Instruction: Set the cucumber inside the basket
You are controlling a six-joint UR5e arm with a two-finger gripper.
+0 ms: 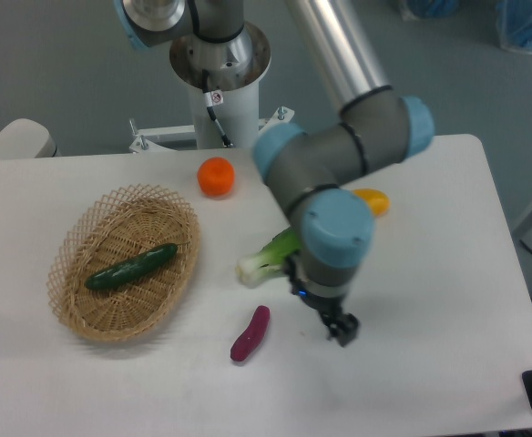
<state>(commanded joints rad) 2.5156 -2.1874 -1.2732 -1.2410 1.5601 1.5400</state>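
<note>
The dark green cucumber (131, 268) lies inside the light tan wicker basket (84, 319) at the left of the table, slanting from lower left to upper right. My gripper (341, 330) hangs over the table to the right of the basket, well apart from it, past the purple vegetable. Its fingers look close together with nothing between them, but they are small and dark and the gap is hard to read.
A purple elongated vegetable (250, 333) lies between basket and gripper. A bok choy (266, 257) lies partly under my arm. An orange fruit (217, 177) sits behind the basket. A yellow object (375, 200) shows behind the arm. The robot base (219, 73) stands at the back.
</note>
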